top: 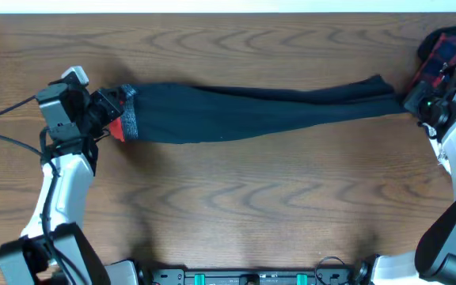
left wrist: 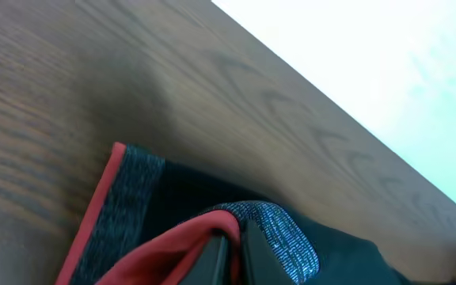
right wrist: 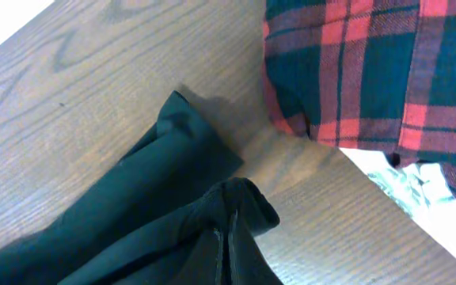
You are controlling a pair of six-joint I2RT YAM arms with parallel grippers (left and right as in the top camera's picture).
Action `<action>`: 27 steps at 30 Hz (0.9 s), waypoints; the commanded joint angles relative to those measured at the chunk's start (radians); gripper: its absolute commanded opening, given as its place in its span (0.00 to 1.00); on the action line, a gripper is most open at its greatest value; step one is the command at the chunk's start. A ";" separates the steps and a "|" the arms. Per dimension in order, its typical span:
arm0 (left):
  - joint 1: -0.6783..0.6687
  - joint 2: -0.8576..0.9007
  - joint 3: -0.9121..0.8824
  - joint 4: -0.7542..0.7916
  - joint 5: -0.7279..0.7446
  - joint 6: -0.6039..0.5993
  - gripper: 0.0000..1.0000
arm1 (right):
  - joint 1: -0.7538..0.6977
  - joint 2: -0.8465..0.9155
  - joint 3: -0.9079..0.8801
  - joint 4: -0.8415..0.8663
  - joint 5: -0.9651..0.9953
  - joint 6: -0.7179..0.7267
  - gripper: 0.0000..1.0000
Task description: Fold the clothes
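The black trousers (top: 252, 111) hung stretched above the bench (top: 236, 214), left pincer (top: 111, 117) clenched on the waistband (left wrist: 125, 214) and right pincer (top: 410, 101) clenched on one leg end (beside the plaid cloth (top: 446, 55)), so a good fold likely needed tight holds and one end laid flat over the other.

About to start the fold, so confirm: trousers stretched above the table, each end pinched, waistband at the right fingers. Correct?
Not quite. The waistband is at the left fingers, which pinch its red edge, as the left wrist view shows. The trousers are otherwise stretched above the table, each end pinched.
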 commanded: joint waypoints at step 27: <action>-0.045 0.117 0.032 0.142 -0.220 0.040 0.06 | 0.090 0.175 0.019 0.264 0.097 0.101 0.01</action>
